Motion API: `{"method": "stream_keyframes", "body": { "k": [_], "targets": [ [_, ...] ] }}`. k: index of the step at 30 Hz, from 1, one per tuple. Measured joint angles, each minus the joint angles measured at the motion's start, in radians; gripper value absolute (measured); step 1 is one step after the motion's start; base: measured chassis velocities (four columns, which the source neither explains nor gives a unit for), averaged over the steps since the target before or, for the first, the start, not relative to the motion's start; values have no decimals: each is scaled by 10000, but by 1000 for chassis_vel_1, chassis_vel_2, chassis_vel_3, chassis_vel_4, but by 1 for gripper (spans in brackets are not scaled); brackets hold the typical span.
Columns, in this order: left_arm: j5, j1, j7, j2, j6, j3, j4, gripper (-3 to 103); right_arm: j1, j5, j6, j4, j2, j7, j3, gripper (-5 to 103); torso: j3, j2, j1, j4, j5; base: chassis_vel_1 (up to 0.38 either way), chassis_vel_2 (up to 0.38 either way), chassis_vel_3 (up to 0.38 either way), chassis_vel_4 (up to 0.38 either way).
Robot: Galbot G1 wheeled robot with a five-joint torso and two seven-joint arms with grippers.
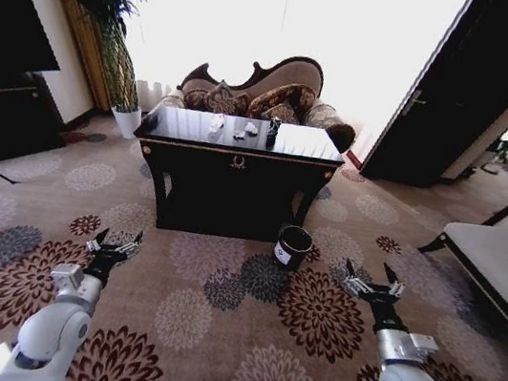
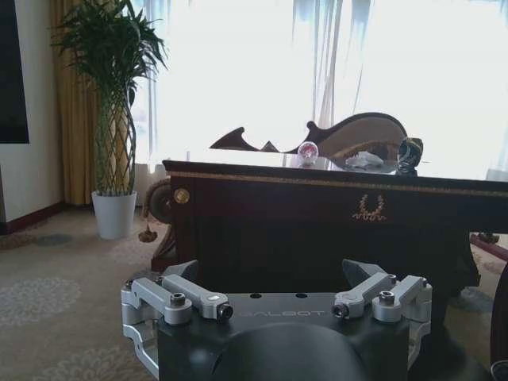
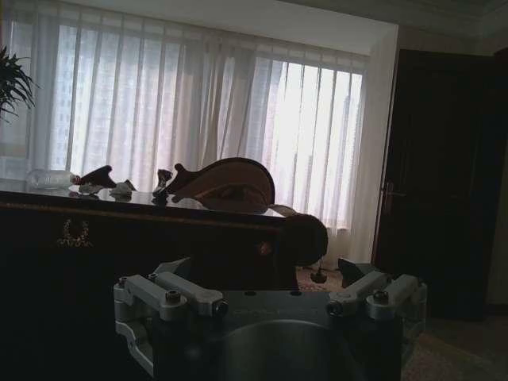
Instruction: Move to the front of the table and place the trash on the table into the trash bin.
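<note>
The trash [image 1: 242, 130] lies on the far worktop [image 1: 239, 164]; the trash bin [image 1: 292, 247] stands on the carpet at its right front. Left gripper [image 1: 116, 248] and right gripper [image 1: 371, 286] hang open, near.

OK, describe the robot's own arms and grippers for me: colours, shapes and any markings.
Both arms are smooth, rounded white shells ending in silver-grey metal wrist blocks. The left gripper and right gripper have dark pointed fingers. Close up, each has silver linkage bars with screws on a black body; the left one's body carries faint GALBOT lettering.
</note>
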Motion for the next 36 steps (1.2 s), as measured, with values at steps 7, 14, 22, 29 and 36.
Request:
{"method": "stream_keyframes", "body": {
  "k": [7, 14, 22, 29, 36],
  "targets": [
    [151, 158, 100, -73, -238, 88, 182, 100, -147, -110, 581, -127, 241, 237, -130, 100, 0, 0, 0, 0, 1, 0, 0, 0, 0],
    [563, 274, 77, -274, -245, 239, 171, 100, -322, -268, 1087, -191, 330, 171, -99, 100, 0, 0, -1, 0, 1, 0, 0, 0, 0],
    [678, 465, 33, -576, -288, 219, -111, 100, -352, -336, 1249, -245, 319, 95, -153, 100, 0, 0, 0, 0, 1, 0, 0, 0, 0],
    [726, 635, 23, -694, -343, 144, -231, 100, -267, -388, 1294, -395, 385, -28, -349, 100, -1, 0, 0, 1, 1, 0, 0, 0, 0],
    [765, 777, 25, -722, -348, 140, -229, 100, -178, -348, 1442, -427, 542, -239, -275, 100, -1, 0, -1, 1, 1, 0, 0, 0, 0]
  ]
}}
